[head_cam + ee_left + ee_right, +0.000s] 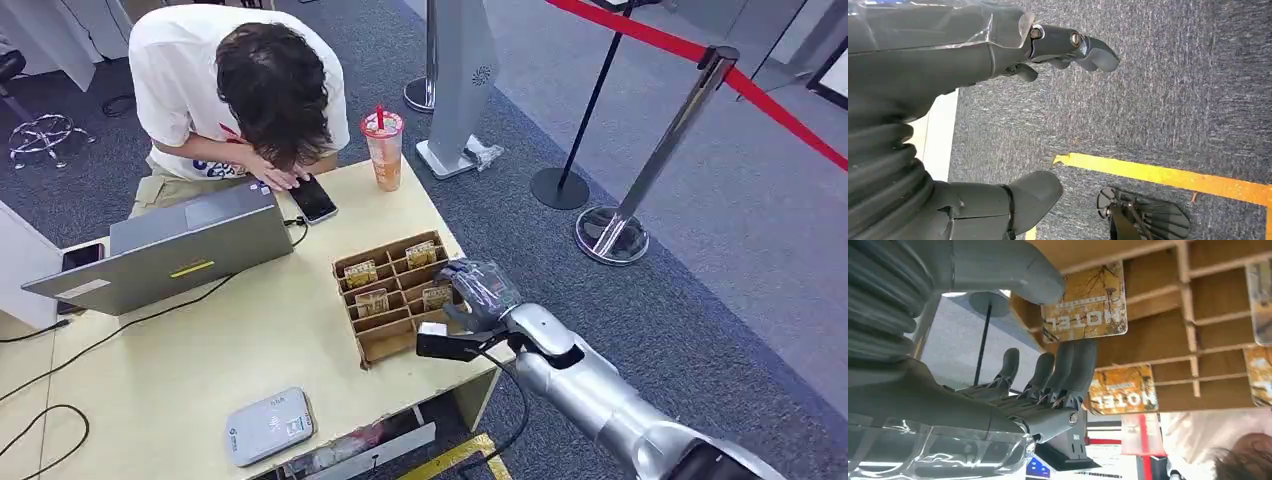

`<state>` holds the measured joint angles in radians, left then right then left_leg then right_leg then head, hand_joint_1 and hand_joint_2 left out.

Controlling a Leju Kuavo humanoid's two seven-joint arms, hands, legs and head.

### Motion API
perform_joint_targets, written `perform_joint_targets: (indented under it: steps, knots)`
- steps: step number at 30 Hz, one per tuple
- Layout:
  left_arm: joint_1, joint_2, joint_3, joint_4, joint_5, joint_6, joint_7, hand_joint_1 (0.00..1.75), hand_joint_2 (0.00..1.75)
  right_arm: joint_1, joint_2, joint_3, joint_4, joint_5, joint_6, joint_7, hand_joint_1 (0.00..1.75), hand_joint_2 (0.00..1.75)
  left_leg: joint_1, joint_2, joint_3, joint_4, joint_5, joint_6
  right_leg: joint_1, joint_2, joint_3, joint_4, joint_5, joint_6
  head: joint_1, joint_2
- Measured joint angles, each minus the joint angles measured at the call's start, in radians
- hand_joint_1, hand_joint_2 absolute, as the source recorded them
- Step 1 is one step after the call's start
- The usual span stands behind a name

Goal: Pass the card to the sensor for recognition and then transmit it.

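Right hand (480, 288): at the near right corner of the cardboard divider box (385, 340); thumb and fingers (1068, 370) spread apart either side of a card, not closed on it.
Card (1085, 302): printed "HOTEL", upright in its compartment, between thumb and fingers.
Left hand (973, 55): over grey carpet (1173, 90), fingers apart, nothing held.
Sensor (268, 426): grey pad at the near edge of the table (200, 350), well apart from the box.

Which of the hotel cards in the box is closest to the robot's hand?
The hotel card in the near right slot, beside the right hand; the other three sit farther off.
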<state>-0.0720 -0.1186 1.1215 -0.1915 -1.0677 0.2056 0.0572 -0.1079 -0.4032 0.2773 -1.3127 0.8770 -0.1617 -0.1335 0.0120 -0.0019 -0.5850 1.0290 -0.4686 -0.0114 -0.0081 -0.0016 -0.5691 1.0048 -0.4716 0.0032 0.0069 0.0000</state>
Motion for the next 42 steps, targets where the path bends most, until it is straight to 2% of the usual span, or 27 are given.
perform_joint_targets:
  steps: [2, 7, 12, 14, 16, 20, 30, 34, 38, 40, 41, 42]
  knots:
    - [0.001, 0.003, 0.0, 0.0, 0.003, 0.0, -0.001, 0.0, 1.75, 0.006, -0.004, -0.002, -0.004, 0.0, -0.002, -0.001, 0.96, 1.75, 0.0, 0.0, 0.0, 0.0, 0.0, 0.0, 0.0, 0.0, 0.0, 0.0, 0.0, 0.0, 0.0, 0.0]
    - [0.003, 0.008, 0.0, 0.0, 0.01, 0.001, 0.004, 0.0, 1.75, -0.011, -0.02, 0.004, 0.001, -0.033, 0.017, -0.007, 0.93, 1.75, 0.0, 0.0, 0.0, 0.0, 0.0, 0.0, 0.0, 0.0, 0.0, 0.0, 0.0, 0.0, 0.0, 0.0]
    - [0.003, 0.016, 0.003, 0.0, 0.018, 0.001, 0.005, 0.0, 1.75, -0.049, -0.027, 0.021, 0.026, -0.047, 0.027, -0.017, 1.05, 1.75, 0.0, 0.0, 0.0, 0.0, 0.0, 0.0, 0.0, 0.0, 0.0, 0.0, 0.0, 0.0, 0.0, 0.0]
    - [0.004, 0.019, 0.005, 0.0, 0.021, 0.001, 0.005, 0.0, 1.75, -0.071, -0.029, 0.032, 0.044, -0.059, 0.029, -0.021, 0.91, 1.75, 0.0, 0.0, 0.0, 0.0, 0.0, 0.0, 0.0, 0.0, 0.0, 0.0, 0.0, 0.0, 0.0, 0.0]
    - [0.005, 0.022, 0.008, 0.0, 0.025, 0.001, 0.008, 0.0, 1.75, -0.093, -0.032, 0.046, 0.061, -0.074, 0.029, -0.027, 0.99, 1.75, 0.0, 0.0, 0.0, 0.0, 0.0, 0.0, 0.0, 0.0, 0.0, 0.0, 0.0, 0.0, 0.0, 0.0]
    - [0.005, 0.024, 0.021, 0.0, 0.028, 0.001, 0.015, 0.0, 1.75, -0.123, -0.034, 0.067, 0.083, -0.088, 0.031, -0.029, 1.05, 1.75, 0.0, 0.0, 0.0, 0.0, 0.0, 0.0, 0.0, 0.0, 0.0, 0.0, 0.0, 0.0, 0.0, 0.0]
    - [0.005, 0.028, 0.028, 0.0, 0.029, 0.0, 0.014, 0.0, 1.75, -0.145, -0.033, 0.105, 0.109, -0.088, 0.028, -0.025, 1.01, 1.75, 0.0, 0.0, 0.0, 0.0, 0.0, 0.0, 0.0, 0.0, 0.0, 0.0, 0.0, 0.0, 0.0, 0.0]
    - [0.006, 0.029, 0.029, 0.0, 0.029, -0.002, 0.012, 0.0, 1.75, -0.146, -0.034, 0.114, 0.113, -0.088, 0.021, -0.025, 1.08, 1.75, 0.0, 0.0, 0.0, 0.0, 0.0, 0.0, 0.0, 0.0, 0.0, 0.0, 0.0, 0.0, 0.0, 0.0]
    - [0.008, 0.028, 0.029, 0.0, 0.029, -0.002, 0.009, 0.0, 1.75, -0.141, -0.043, 0.115, 0.113, -0.091, 0.011, -0.025, 1.05, 1.75, 0.0, 0.0, 0.0, 0.0, 0.0, 0.0, 0.0, 0.0, 0.0, 0.0, 0.0, 0.0, 0.0, 0.0]
    - [0.008, 0.028, 0.029, 0.0, 0.029, -0.001, 0.006, 0.0, 1.75, -0.139, -0.048, 0.115, 0.113, -0.091, 0.011, -0.025, 1.12, 1.75, 0.0, 0.0, 0.0, 0.0, 0.0, 0.0, 0.0, 0.0, 0.0, 0.0, 0.0, 0.0, 0.0, 0.0]
    - [0.009, 0.028, 0.029, 0.0, 0.029, -0.001, 0.004, 0.0, 1.75, -0.137, -0.051, 0.115, 0.113, -0.091, 0.011, -0.025, 1.34, 1.75, 0.0, 0.0, 0.0, 0.0, 0.0, 0.0, 0.0, 0.0, 0.0, 0.0, 0.0, 0.0, 0.0, 0.0]
    - [0.009, 0.028, 0.029, 0.0, 0.029, 0.0, 0.003, 0.0, 1.75, -0.136, -0.054, 0.115, 0.113, -0.092, 0.011, -0.025, 1.47, 1.75, 0.0, 0.0, 0.0, 0.0, 0.0, 0.0, 0.0, 0.0, 0.0, 0.0, 0.0, 0.0, 0.0, 0.0]
